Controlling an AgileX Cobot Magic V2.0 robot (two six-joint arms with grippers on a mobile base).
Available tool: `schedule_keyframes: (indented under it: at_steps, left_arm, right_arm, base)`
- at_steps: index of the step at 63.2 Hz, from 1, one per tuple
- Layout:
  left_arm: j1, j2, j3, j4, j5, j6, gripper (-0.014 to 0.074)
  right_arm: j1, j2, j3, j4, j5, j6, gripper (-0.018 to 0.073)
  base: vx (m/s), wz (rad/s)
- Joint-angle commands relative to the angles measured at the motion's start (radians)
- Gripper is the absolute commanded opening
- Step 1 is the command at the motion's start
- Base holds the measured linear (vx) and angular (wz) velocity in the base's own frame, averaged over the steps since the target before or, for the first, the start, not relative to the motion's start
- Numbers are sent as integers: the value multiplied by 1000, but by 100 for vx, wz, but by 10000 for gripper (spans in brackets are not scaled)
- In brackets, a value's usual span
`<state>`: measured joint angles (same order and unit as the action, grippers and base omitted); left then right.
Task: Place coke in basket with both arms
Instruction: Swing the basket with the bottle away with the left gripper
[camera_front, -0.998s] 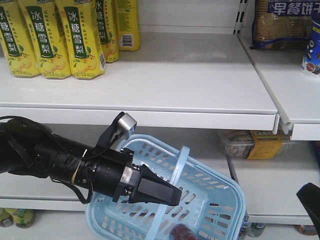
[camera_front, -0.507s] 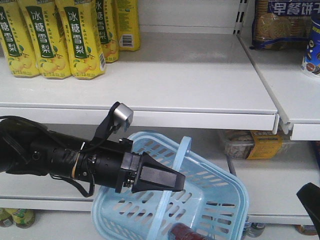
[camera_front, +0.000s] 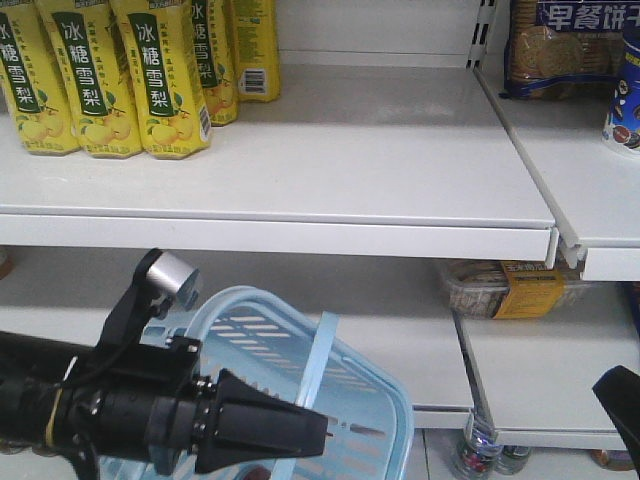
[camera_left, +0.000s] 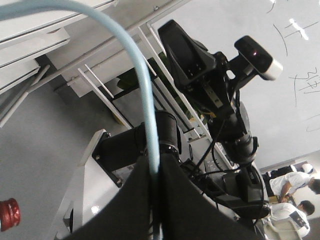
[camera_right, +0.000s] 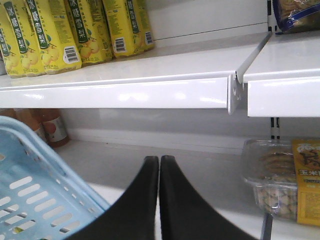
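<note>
The light, springy basket (camera_front: 350, 400) hangs low before the shelf (camera_front: 380, 200) by its thin hoop handle (camera_left: 145, 100), the sensible hold, which the left hand (camera_left: 157, 200) pinches, the right hand (camera_right: 160, 200) pressed together empty; since earlier it has moved leftward, coke no longer visible.

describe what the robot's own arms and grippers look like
Both are black. The left arm is a thick ribbed cylinder with looping black cables, a pale band, and a silver-grey block on a bracket, ending in a tapered wedge gripper. The right gripper shows two smooth, curved matte-black fingers.
</note>
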<state>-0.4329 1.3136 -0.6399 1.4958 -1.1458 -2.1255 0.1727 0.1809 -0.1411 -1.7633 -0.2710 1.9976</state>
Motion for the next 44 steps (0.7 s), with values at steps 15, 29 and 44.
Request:
schedule_keyframes:
  at_steps: [15, 29, 44]
  left_arm:
    - [-9, -204, 104, -226, 36, 405, -5]
    - [-9, -300, 196, -375, 190, 570, -5]
    - [-9, -368, 309, -642, 353, 749, -5]
  right_arm:
    - [0, 9, -27, -20, 19, -1, -5]
    - [0, 9, -27, -20, 19, -1, -5]
    - [0, 9, -27, -20, 19, -1, -5]
  base:
    - [0, 0]
    - [0, 0]
    - [0, 0]
